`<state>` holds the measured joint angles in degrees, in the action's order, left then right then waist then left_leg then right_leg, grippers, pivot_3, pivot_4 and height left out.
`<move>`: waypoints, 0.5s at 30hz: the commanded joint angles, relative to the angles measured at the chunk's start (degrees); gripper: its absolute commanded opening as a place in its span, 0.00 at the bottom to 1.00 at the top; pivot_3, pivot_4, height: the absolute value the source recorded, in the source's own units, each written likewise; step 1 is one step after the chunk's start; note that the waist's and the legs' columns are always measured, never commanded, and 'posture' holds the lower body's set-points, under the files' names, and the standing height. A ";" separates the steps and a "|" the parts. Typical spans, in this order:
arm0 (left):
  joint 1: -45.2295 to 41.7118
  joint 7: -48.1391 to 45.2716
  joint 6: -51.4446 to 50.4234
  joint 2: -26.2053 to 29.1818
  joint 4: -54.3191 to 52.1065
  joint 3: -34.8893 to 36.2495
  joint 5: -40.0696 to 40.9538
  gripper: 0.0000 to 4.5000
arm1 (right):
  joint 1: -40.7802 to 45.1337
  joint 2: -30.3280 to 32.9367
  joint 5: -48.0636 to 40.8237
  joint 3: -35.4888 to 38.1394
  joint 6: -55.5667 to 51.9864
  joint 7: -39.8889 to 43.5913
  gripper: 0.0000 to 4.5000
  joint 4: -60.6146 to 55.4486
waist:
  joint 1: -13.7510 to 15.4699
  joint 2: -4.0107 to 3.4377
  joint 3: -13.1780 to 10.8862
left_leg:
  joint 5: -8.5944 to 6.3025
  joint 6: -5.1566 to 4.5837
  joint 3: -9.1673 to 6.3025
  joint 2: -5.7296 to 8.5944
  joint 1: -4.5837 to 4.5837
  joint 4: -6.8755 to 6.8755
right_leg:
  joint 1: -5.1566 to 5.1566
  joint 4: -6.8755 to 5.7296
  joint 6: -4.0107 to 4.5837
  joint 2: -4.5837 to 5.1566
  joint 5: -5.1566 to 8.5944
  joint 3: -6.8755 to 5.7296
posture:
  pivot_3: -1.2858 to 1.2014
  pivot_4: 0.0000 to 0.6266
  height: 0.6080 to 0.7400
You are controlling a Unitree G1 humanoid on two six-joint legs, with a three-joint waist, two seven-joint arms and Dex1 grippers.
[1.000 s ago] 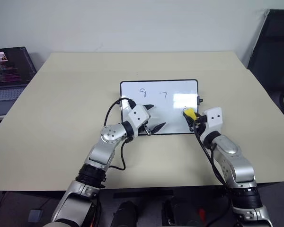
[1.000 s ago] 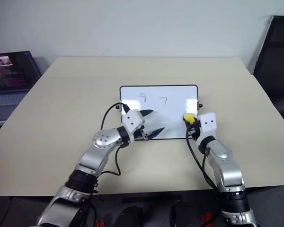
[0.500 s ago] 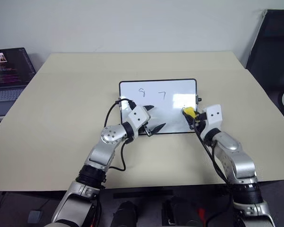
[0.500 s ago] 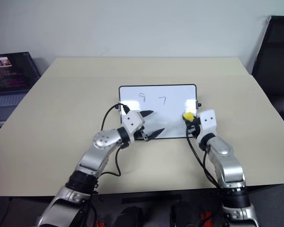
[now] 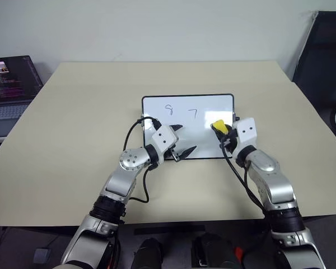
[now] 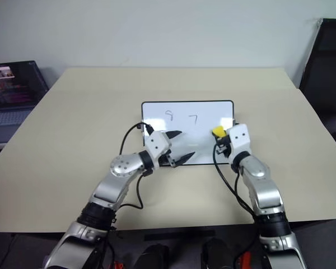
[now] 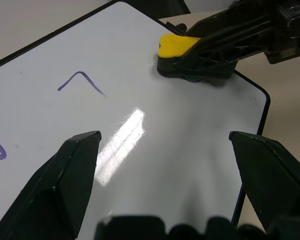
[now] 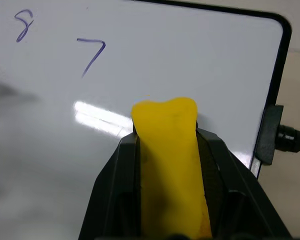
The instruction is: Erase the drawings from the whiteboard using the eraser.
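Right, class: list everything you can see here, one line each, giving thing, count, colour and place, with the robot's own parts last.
table: one, beige, under everything.
whiteboard: one, white with black frame, flat at the table's middle.
drawings: two visible, dark, on the board's far part, a 9-like mark and a 7.
eraser: one, yellow, over the board's right part.
laptop: one, dark, beyond the table's left edge.
left gripper: black fingers, open, over the board's near left.
right gripper: black fingers, shut on the eraser.

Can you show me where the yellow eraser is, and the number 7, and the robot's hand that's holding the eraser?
eraser (image 8: 169, 150), right wrist view, on its yellow top face.
number 7 (image 8: 91, 55), right wrist view, on its slanted stroke.
right hand (image 5: 223, 132), left eye view, between its fingertips, shut on the eraser.
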<state>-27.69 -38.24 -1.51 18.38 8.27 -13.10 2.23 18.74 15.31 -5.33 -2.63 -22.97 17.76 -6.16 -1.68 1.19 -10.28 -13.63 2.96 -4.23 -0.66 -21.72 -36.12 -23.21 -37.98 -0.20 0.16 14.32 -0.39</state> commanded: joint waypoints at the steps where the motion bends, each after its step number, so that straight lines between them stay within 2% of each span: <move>1: -0.08 0.31 0.10 0.17 -2.78 1.13 0.21 1.00 | -3.73 1.51 0.60 -0.74 -4.50 0.76 0.26 -1.92 | -0.06 0.00 0.00 | 0.00 0.00 0.01 0.00 0.00 -0.01 | 0.00 0.00 0.00 0.00 0.00 0.01 | 0.52 0.24 1.00; 8: -0.14 0.43 -0.06 0.06 -2.49 1.04 0.24 1.00 | -7.55 4.02 0.04 0.61 -7.11 1.35 0.26 -5.88 | -0.06 0.02 0.01 | 0.00 0.00 0.01 0.01 0.04 -0.03 | 0.03 -0.03 -0.01 0.00 -0.01 0.00 | 0.52 0.24 1.00; 15: -0.66 1.28 0.18 0.04 -1.65 1.33 -0.34 1.00 | -3.94 2.13 -0.77 1.80 -4.96 -0.10 0.26 -4.36 | -0.15 0.03 0.00 | 0.00 0.00 0.02 0.02 0.02 -0.03 | 0.03 0.01 -0.04 0.01 -0.02 0.01 | 0.52 0.24 1.00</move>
<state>-27.65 -37.84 -2.03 18.51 7.98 -13.07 2.16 13.36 17.70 -5.83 -2.73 -27.93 19.02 -12.02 -1.83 1.22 -10.29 -13.63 2.96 -4.22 -0.65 -21.69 -36.16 -23.19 -37.98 -0.25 0.16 14.29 -0.38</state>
